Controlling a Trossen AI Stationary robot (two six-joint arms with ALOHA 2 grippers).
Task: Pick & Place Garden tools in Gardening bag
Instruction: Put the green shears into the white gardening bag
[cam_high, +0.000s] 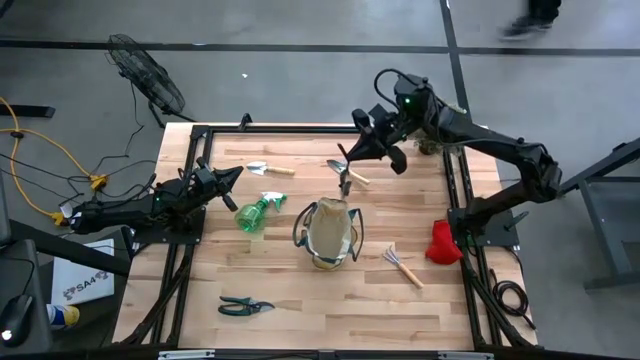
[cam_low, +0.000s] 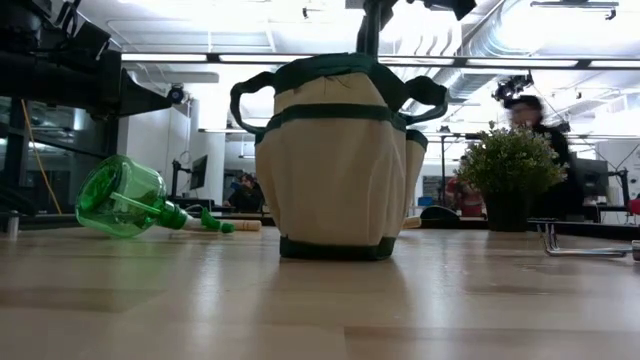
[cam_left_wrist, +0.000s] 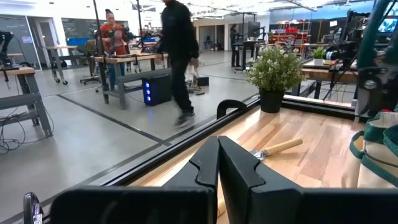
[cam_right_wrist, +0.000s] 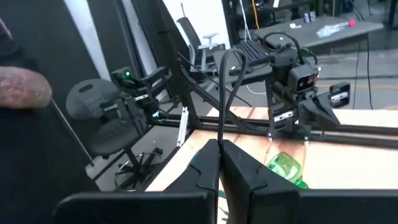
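The gardening bag (cam_high: 328, 233) stands upright mid-table, seen also in the low view (cam_low: 335, 160). Around it lie a green spray bottle (cam_high: 255, 213), two wooden-handled trowels (cam_high: 268, 168) (cam_high: 350, 172), a hand rake (cam_high: 403, 265), a red glove (cam_high: 442, 243) and green-handled pruners (cam_high: 245, 305). My right gripper (cam_high: 352, 155) is over the table's far middle, shut on a black tool with a thin loop (cam_right_wrist: 224, 87). My left gripper (cam_high: 235, 175) rests shut at the left edge, touching nothing. My right gripper pinches the black tool's thin loop at its end (cam_right_wrist: 221, 134) between its two fingertips. The fingers come about level from the table's right far side. The loop stands out beyond the fingertips. The tool's dark body (cam_high: 345, 185) hangs beside the far trowel, above the bag's far side.
A bushy potted plant (cam_low: 510, 165) stands at the far right corner, partly under my right arm. Black frame rails (cam_high: 455, 190) run along the table's edges. People move in the room beyond. Bare wood shows along the near edge.
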